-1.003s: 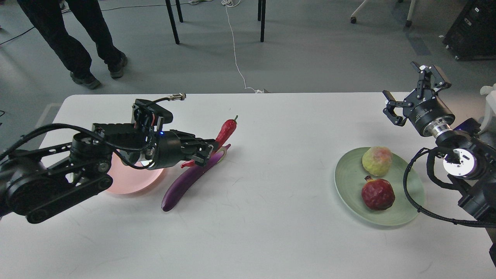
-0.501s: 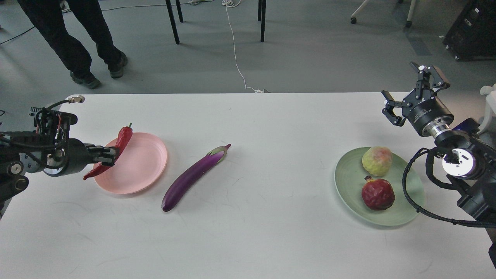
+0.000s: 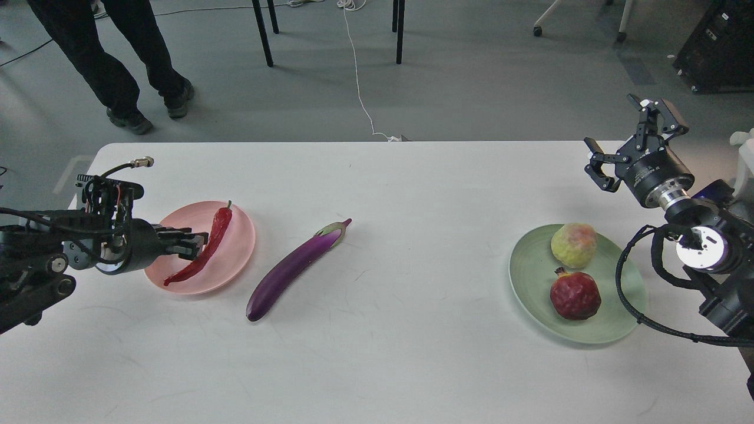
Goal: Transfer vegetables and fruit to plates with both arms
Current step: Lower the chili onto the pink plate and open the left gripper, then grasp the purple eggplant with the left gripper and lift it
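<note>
My left gripper (image 3: 197, 247) is open beside the red chili pepper (image 3: 213, 238), which lies slantwise on the pale pink plate (image 3: 238, 250) at the table's left. The purple eggplant (image 3: 294, 268) lies diagonally on the table just right of that plate. The pale green plate (image 3: 527, 288) at the right holds the yellow-green fruit (image 3: 573, 244) and, nearer me, the dark red pomegranate (image 3: 574, 296). My right gripper (image 3: 627, 141) is open and empty, raised beyond the green plate near the table's far right corner.
The white table (image 3: 412, 353) ends at a far edge with grey floor behind. A person's legs (image 3: 112, 59) stand beyond the far left corner. Chair legs (image 3: 262, 32) and a white cable (image 3: 359, 88) are on the floor.
My left gripper took the chili from beside the eggplant, moved left and down to the pink plate, then opened and set the chili on the plate. The right arm barely moved.
</note>
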